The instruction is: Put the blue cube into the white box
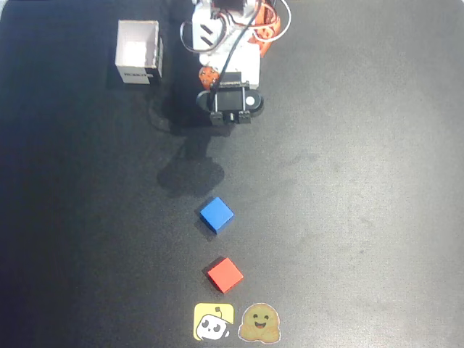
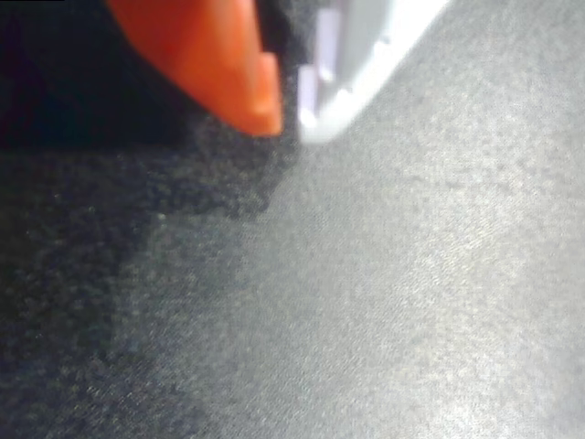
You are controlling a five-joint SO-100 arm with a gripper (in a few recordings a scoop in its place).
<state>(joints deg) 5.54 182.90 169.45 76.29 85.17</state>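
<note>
Matte blue cube [image 1: 217, 214] on dark, finely grained cloth mat [image 1: 348, 188]

In the overhead view the white box [image 1: 138, 52] sits left of my arm [image 1: 230, 51] at the top; the blue cube [image 1: 217, 214] lies below me; the other cube [image 1: 225, 275] lies below that; two stickers [image 1: 236, 322] sit side by side at the bottom edge.

Overhead view straight down on the dark table [image 1: 348, 181], wrist view close above it — both share that surface
</note>
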